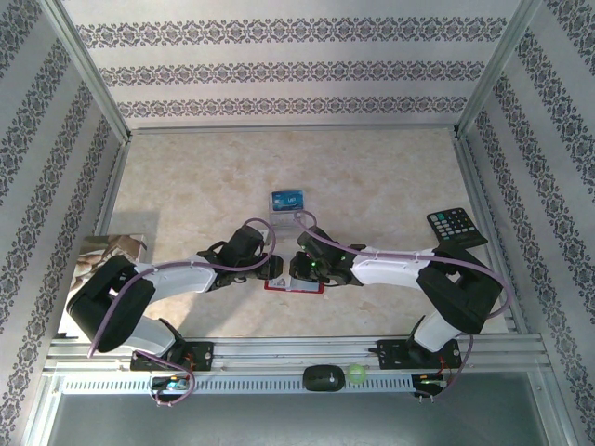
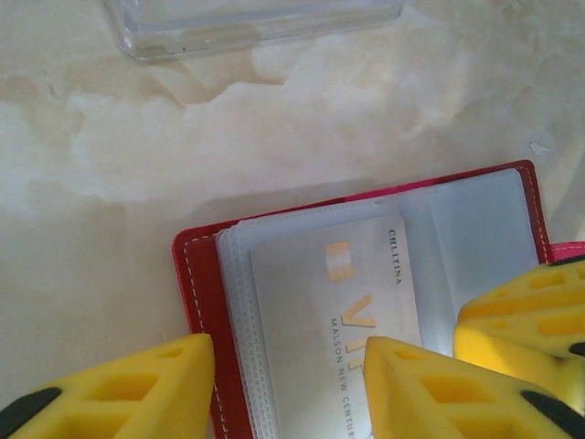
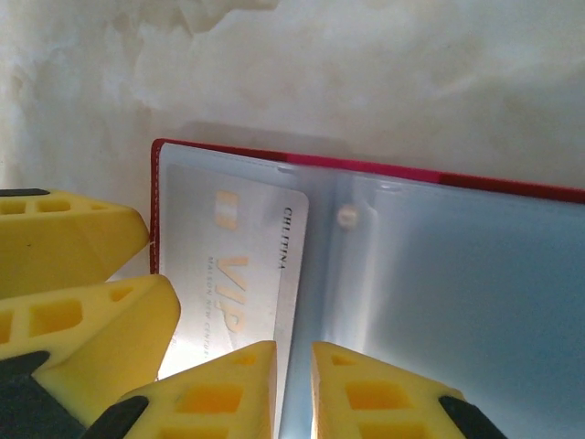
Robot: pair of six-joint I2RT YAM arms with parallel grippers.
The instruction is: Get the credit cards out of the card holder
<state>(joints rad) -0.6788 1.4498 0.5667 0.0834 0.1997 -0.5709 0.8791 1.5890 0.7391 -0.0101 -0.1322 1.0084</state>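
The red card holder (image 2: 195, 293) lies open on the table, its clear sleeves facing up, and its red edge (image 1: 294, 289) peeks out below both grippers. A silver-grey credit card (image 2: 320, 302) printed "VIP" sits in the left sleeve (image 3: 247, 256). My left gripper (image 2: 283, 393) is open, with one finger outside the holder's left edge and the other on the card. My right gripper (image 3: 293, 393) is almost shut, with a thin slit over the card's right edge beside the sleeve fold, and nothing clearly pinched. The blue credit card (image 1: 290, 198) lies in a clear plastic box further back.
The clear plastic box (image 2: 247, 27) lies behind the holder, with the blue card in its back part. The black keypad remote (image 1: 456, 226) is at the right wall. A printed picture (image 1: 112, 251) lies at the left. A black puck (image 1: 323, 376) and a green ball (image 1: 357, 373) sit on the front rail.
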